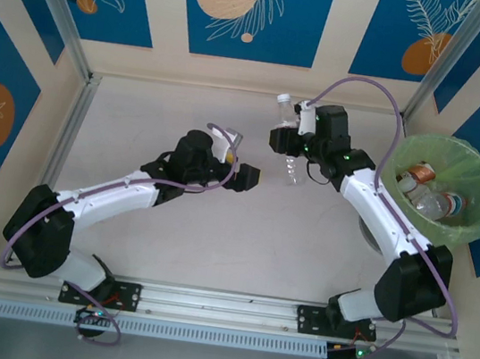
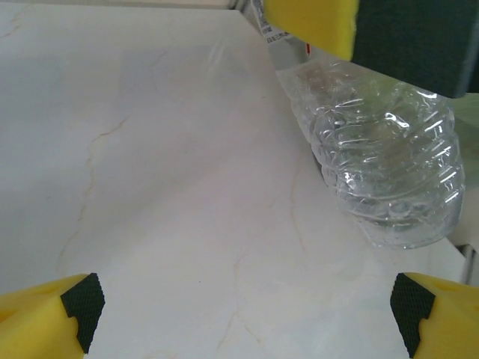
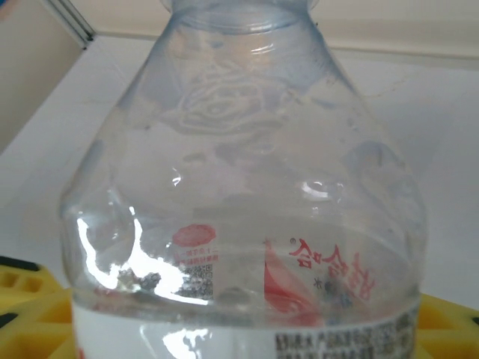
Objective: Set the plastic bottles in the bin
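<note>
**A:** Why is your right claw (image 1: 287, 140) pinching that bottle (image 1: 291, 171) over the desk (image 1: 166, 250)?

**B:** It grips the clear bottle round the middle, so you can swing it across to the bin (image 1: 449, 143), which is well apart on the right. Your left claw (image 2: 247, 307) is spread and empty near the bottle's base, probably standing off to keep out of the carry.

**A:** And the counts?

**B:** One bottle held and one bin. There are perhaps three bottles inside (image 1: 433, 204), but the green bag blurs them, so you shouldn't trust that number.
</note>
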